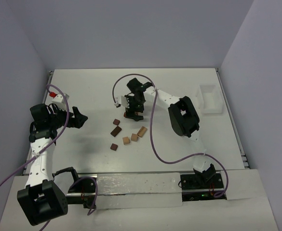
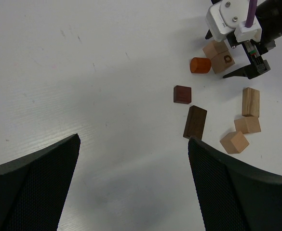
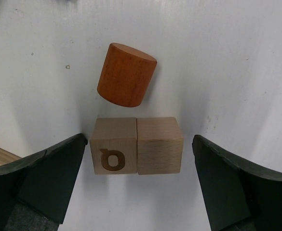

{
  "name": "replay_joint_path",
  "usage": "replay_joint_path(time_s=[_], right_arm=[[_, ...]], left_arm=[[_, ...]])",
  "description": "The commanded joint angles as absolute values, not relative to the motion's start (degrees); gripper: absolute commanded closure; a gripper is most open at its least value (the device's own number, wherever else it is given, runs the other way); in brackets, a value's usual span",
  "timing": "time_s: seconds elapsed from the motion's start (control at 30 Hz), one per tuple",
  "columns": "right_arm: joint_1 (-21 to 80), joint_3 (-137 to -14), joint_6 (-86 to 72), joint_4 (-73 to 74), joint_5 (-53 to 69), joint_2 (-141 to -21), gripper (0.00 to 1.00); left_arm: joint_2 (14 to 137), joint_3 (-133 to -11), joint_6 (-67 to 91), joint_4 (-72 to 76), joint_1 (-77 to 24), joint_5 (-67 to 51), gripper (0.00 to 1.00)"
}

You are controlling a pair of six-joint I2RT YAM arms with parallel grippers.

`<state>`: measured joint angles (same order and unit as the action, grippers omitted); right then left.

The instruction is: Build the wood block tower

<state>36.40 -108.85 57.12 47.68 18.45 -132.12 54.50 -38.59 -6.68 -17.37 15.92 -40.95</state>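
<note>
Two tan cubes (image 3: pixel 137 151) sit side by side between the wide-open, empty fingers (image 3: pixel 44 178) of the right gripper (image 1: pixel 132 114), an orange cylinder (image 3: pixel 126 74) just beyond them. The left gripper (image 2: pixel 133 139) gapes empty too, loose blocks (image 2: pixel 234 142) ahead of it. Probably base-laying; next, fetch a block to stack.

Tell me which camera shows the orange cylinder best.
The right wrist view: the orange cylinder is large and sharp there, next to two tan cubes. The left wrist view shows it small and far off at the upper right. In the top view the right gripper hides most of it.
</note>
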Motion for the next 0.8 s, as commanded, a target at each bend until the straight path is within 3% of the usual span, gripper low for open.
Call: replay_joint_path(time_s=[0.0,0.43,0.57,0.77], right_arm=[[37.0,-108.5,57.3,48.8,18.3,-129.4,0.0],[35.6,-121.3,45.4,50.1,19.2,-115.7,0.0],[35.2,-114.2,38.9,49.1,17.5,-108.9,0.0],[35.2,-93.3,25.8,46.2,15.3,-99.0,0.0]], left_arm=[[54.5,-38.8,-7.0,-15.2,16.4,-41.0,0.01],[53.2,-38.7,-6.7,-14.8,16.3,-39.7,0.01],[52.6,-38.6,-6.3,-14.5,16.4,-39.4,0.01],[52.6,-38.8,-6.0,-14.4,16.3,-39.9,0.01]])
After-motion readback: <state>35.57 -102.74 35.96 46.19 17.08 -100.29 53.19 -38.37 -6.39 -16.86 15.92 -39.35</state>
